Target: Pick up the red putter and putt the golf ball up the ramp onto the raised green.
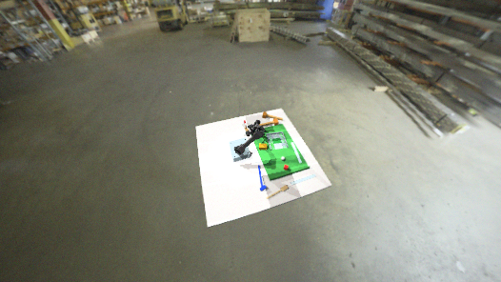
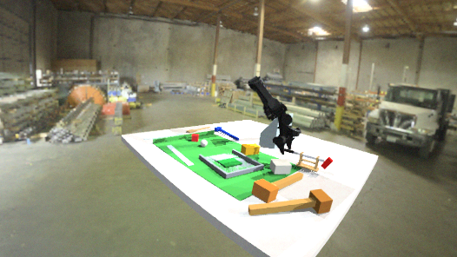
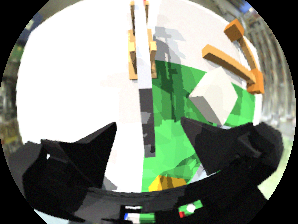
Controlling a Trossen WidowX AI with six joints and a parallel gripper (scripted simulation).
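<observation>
The putter has a red head (image 2: 327, 163) (image 1: 245, 122) and a light shaft (image 3: 143, 70) with a dark grip (image 3: 146, 102). It rests on a small wooden rack (image 2: 307, 168) (image 3: 133, 66). My gripper (image 3: 149, 122) (image 2: 285, 151) is wide open at the grip end. In the wrist view the dark grip runs between the two fingertips, with space on both sides. The white golf ball (image 2: 203, 142) (image 1: 283, 158) lies on the green mat (image 2: 213, 180) (image 1: 275, 171). A green patch (image 2: 229, 162) lies inside a grey-walled frame (image 2: 226, 174). The ramp cannot be clearly told apart.
A white block (image 2: 281, 167) (image 3: 215, 97) and a yellow block (image 2: 250, 149) (image 1: 263, 147) stand near the arm. Two orange mallets (image 2: 265, 190) (image 2: 321, 200) lie beyond the mat. A red cube (image 2: 195, 137) (image 1: 286, 167) is near the ball. A blue club (image 2: 227, 133) (image 1: 261, 178) lies beside the mat.
</observation>
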